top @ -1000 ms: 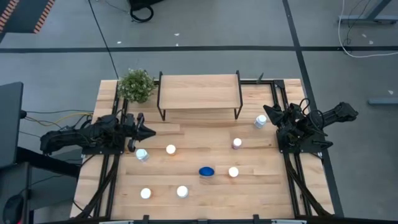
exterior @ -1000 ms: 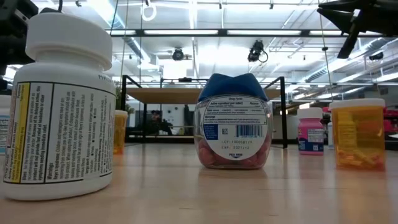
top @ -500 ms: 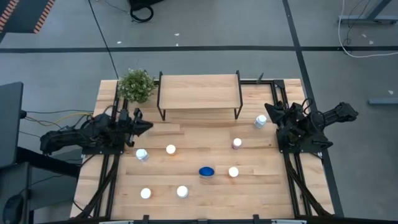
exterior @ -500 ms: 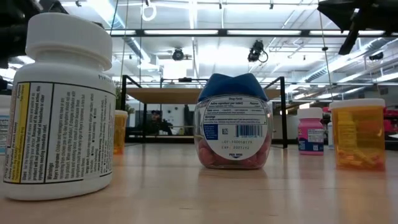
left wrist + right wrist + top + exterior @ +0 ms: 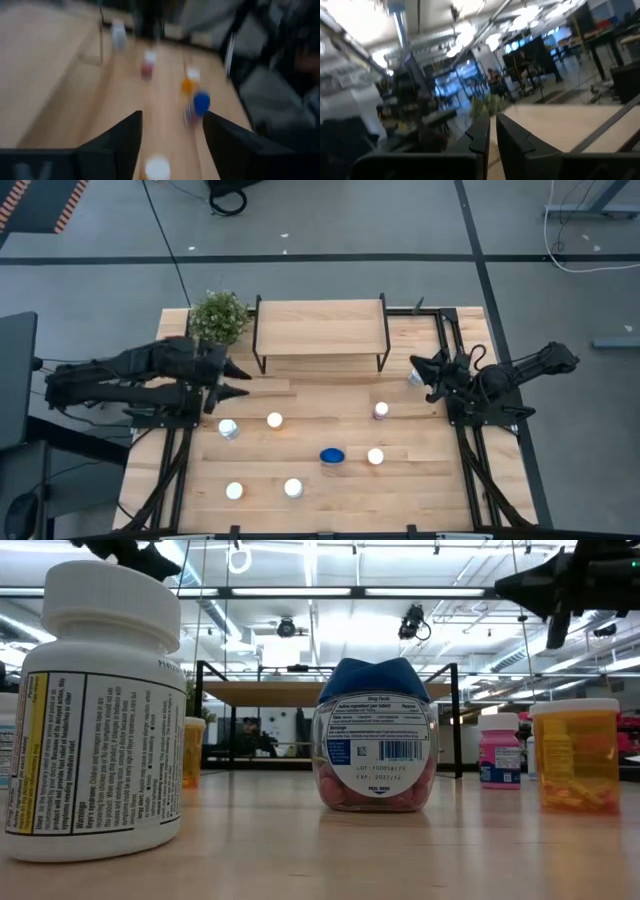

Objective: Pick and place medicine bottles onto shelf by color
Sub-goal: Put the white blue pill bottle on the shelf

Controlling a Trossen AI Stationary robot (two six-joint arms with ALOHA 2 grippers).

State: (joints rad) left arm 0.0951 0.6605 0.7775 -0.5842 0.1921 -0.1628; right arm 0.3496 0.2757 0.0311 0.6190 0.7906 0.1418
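The shelf stands at the far edge of the table, centred, with nothing visible on its top board. The potted plant sits just beside its left end.

All bottles rest on the table. A bluish-white bottle stands near the right edge, just beside the right gripper. A pink bottle and a white-capped bottle stand right of centre. The blue-lidded bottle sits mid-table. Four more white-capped bottles lie toward the left and near edge, one close to the left gripper.

Left gripper: above the left side of the table, fingers spread, holding nothing. Right gripper: fingers pressed almost together, nothing between them.

Hazards, as a judgement:
- The right fingers are too narrow to straddle the adjacent bottle; an approach in this state would likely push it over or off the right edge.
- The left arm passes close to the plant and the shelf's black leg; a wide sweep could strike either.
- Upright bottles would likely tip under an off-centre contact.
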